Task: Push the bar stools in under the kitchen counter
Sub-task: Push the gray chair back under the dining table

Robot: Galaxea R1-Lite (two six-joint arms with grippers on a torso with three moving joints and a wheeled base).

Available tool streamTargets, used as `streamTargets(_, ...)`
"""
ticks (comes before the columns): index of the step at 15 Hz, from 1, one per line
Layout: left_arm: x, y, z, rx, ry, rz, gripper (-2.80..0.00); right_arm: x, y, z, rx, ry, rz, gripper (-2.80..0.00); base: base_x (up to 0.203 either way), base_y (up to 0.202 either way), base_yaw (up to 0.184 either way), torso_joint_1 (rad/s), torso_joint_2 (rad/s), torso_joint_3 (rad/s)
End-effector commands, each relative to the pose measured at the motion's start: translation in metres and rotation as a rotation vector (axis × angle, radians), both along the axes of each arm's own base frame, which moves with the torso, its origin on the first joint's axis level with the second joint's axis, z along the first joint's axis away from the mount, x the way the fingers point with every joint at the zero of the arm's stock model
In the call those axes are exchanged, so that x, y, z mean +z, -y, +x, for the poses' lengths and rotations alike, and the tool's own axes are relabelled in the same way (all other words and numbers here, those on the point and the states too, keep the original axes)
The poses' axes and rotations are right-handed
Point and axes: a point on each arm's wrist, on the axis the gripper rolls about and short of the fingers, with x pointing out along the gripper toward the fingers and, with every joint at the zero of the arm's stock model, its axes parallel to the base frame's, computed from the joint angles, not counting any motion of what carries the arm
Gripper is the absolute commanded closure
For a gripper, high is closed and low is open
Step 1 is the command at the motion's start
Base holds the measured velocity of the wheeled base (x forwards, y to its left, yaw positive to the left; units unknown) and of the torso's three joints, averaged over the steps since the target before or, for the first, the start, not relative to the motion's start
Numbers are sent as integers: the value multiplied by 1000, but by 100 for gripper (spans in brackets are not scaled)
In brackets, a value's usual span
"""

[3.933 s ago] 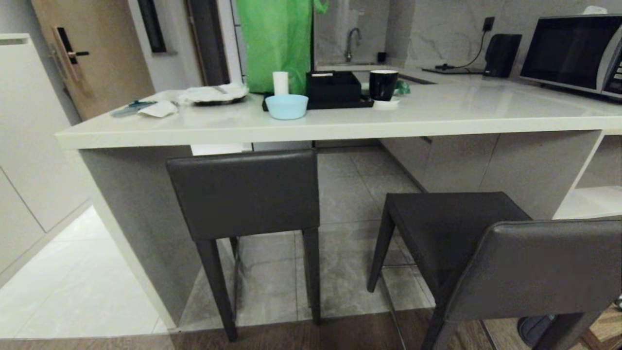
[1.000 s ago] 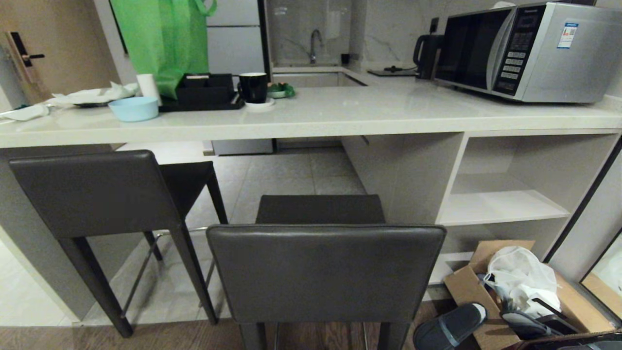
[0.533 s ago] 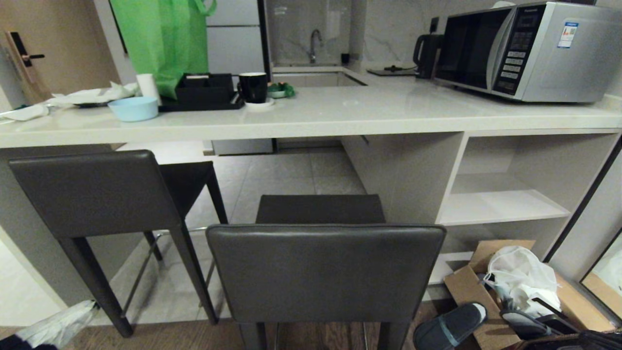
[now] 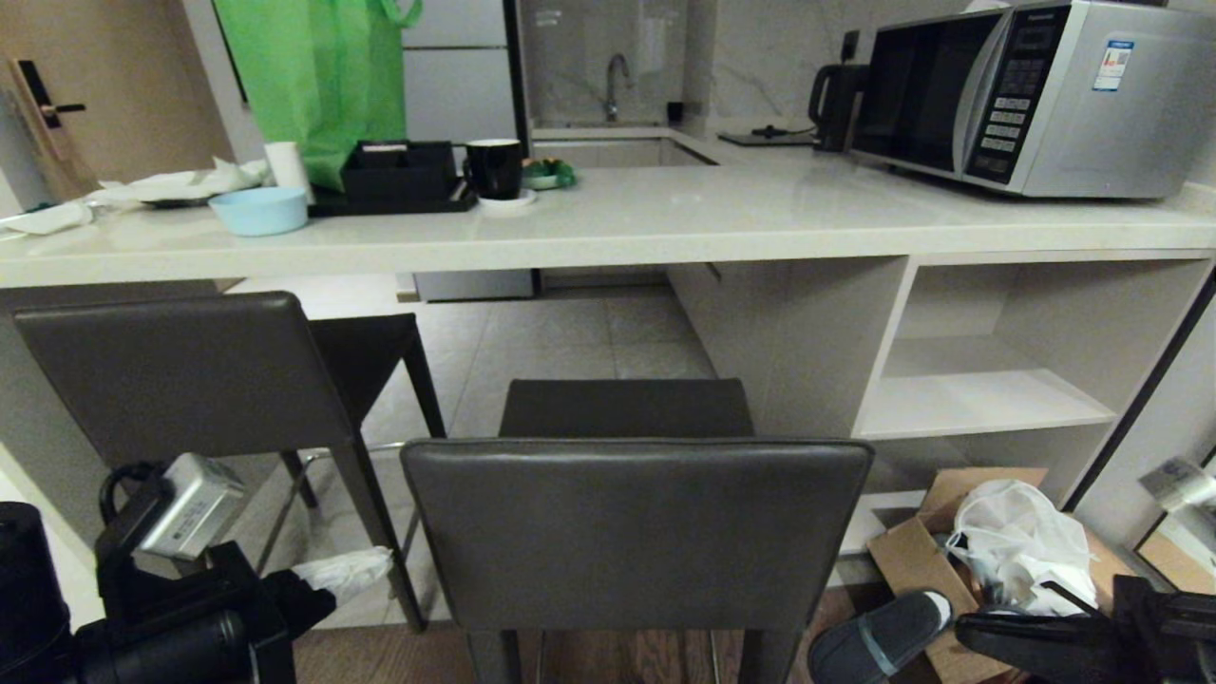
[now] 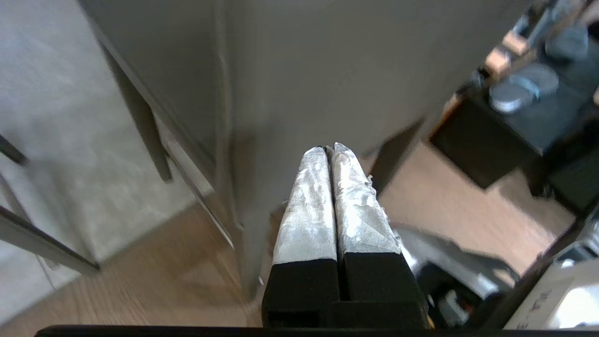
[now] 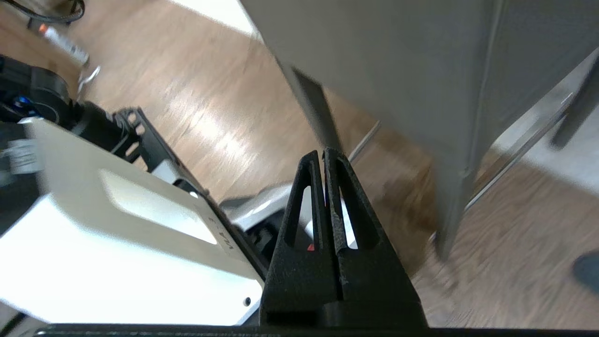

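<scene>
Both arms have just come up into the head view; a moment ago they barely showed at the bottom corners. The left gripper (image 4: 356,570) now pokes out low on the left, near the front leg of the left bar stool (image 4: 180,375). Its white-wrapped fingers (image 5: 306,206) are pressed together and hold nothing. The right gripper (image 4: 988,635) shows low on the right, beside the cardboard box (image 4: 912,560) with a white bag and a grey slipper (image 4: 879,636). Its black fingers (image 6: 299,206) are pressed together too, with nothing between them.

The near bar stool (image 4: 635,527) stands right in front of the robot. Its backrest faces the robot, and its seat is still out from under the bench (image 4: 665,223). The left bar stool is further in, with its seat partly under the bench top, but its backrest is still out in front.

So it looks like the robot is getting ready to push. Shut fingers make good blunt ends for pressing on the backrest. Neither gripper touches a stool yet. The push should go straight, or the tall stool may tip or turn sideways. The box and slipper sit close by on the right.
</scene>
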Motion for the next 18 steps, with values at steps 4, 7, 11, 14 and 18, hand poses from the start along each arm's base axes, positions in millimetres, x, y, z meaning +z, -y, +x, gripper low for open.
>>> streamTargets(4,-28,10,23,-27,-118,53,0,-37,-31,44,35,-159,-106,0,0,0,0,0,0,0)
streamTargets(7,-37,12,34,-25,-146,90,0,-42,-47,67,-5,-169,-80,0,0,0,0,0,0,0)
streamTargets(11,-44,16,48,-6,-175,109,0,-48,-65,82,-42,-177,-37,0,0,0,0,0,0,0)
streamTargets(14,-45,18,58,0,-173,110,0,-53,-82,91,-61,-162,-38,0,0,0,0,0,0,0)
streamTargets(18,-53,21,75,73,-189,149,0,-57,-91,95,-101,-133,-46,0,16,0,-1,-2,2,2)
